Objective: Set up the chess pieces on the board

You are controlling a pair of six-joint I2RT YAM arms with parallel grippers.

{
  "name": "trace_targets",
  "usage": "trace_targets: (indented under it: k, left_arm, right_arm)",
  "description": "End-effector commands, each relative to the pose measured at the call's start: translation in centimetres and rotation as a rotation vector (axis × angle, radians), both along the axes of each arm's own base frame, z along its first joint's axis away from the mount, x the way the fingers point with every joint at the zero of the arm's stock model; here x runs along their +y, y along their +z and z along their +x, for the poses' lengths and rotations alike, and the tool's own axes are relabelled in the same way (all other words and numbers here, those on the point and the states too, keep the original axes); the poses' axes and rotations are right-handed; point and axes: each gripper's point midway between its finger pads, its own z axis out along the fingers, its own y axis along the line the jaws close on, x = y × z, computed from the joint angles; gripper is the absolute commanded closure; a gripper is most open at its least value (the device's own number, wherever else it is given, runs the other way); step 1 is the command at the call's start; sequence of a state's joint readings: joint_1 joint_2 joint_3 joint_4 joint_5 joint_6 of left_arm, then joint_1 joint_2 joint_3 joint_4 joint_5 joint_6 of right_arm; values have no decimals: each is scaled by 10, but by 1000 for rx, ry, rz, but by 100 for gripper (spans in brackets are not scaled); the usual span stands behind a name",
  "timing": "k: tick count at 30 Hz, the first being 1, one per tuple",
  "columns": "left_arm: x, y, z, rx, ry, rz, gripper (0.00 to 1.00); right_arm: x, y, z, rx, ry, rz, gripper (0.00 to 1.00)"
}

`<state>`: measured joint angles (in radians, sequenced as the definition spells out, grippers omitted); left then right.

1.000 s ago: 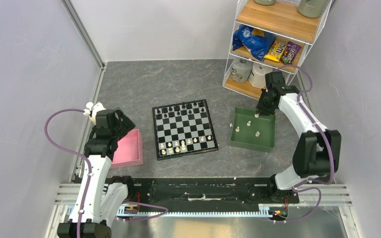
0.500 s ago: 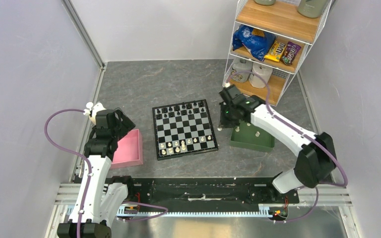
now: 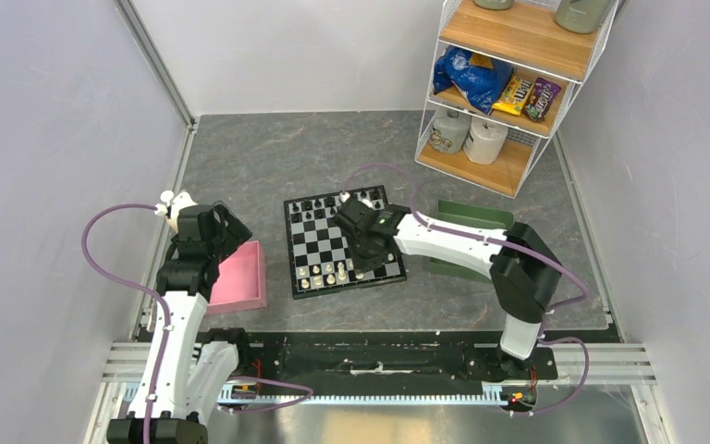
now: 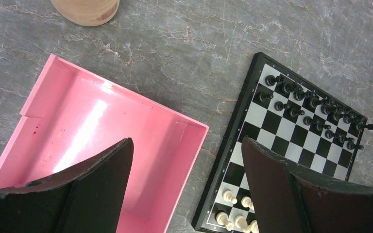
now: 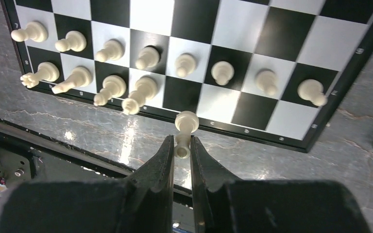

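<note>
Cream chess piece (image 5: 185,125) pinched in right gripper (image 5: 182,143), arm stretched left over near edge of board (image 5: 291,36), left gripper (image 4: 185,145) hung wide-open over pink tray (image 4: 92,111).

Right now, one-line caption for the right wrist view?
Right gripper holds a cream-white chess piece over the edge of the chessboard, beside four empty back-rank squares.

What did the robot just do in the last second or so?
The right pincer swung left from the green tray to the near edge of the chessboard, shut on a cream-white piece. The left pincer stayed open above the pink tray; the pieces already set look unmoved.
</note>
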<state>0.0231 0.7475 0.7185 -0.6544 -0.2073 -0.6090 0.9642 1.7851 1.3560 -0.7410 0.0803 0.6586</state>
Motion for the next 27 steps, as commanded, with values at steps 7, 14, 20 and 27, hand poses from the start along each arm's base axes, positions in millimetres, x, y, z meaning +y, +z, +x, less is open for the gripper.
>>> trace_targets:
  k: [7,14,20,27]
  left_arm:
    - [1,7,3,-34,-11,17,11]
    - [1,7,4,-31,-12,15,11]
    - [1,5,4,-26,-15,13,11]
    - [1,5,4,-27,-12,14,11]
  right_arm:
    - [23,-5,12,-73,11,-25,85]
    - [28,-11,16,-75,24,-32,85]
    - [30,-16,17,-70,28,-38,84]
    - [28,-17,14,-62,29,-42,80]
